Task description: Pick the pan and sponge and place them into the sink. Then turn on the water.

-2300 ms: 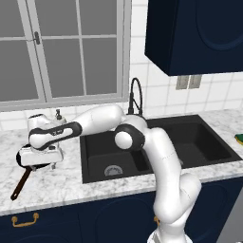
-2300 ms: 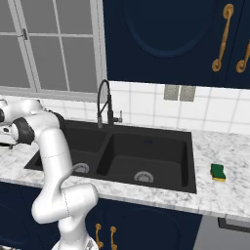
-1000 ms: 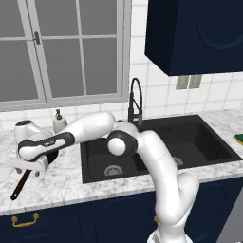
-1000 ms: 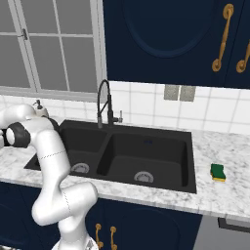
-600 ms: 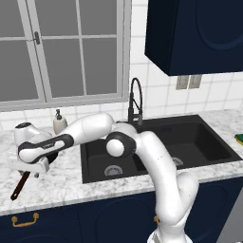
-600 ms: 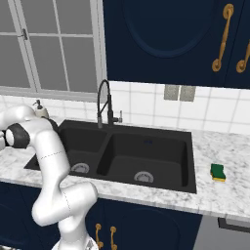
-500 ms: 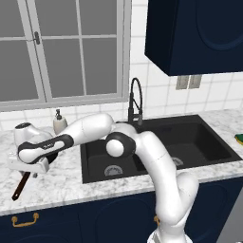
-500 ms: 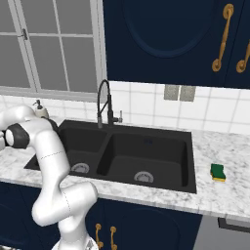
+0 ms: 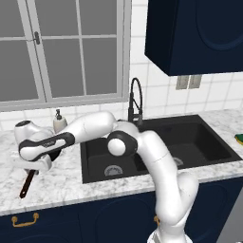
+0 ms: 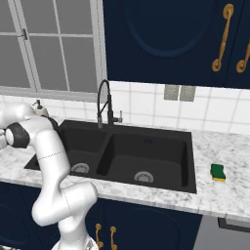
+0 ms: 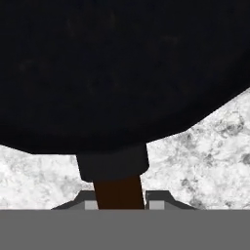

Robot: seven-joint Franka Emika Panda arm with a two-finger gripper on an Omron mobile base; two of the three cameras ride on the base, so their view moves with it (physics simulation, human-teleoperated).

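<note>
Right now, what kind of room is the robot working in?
A rendered home kitchen, by the look of it: a black double-basin sink with a coil-spring faucet set in a marble counter, navy cabinets above, and a window behind.

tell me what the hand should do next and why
Probably lift the pan a little off the counter. The hand looks shut on the pan's handle, with a finger on each side, and the pan sits on the counter left of the sink. It has to clear the sink's edge before moving right.
</note>
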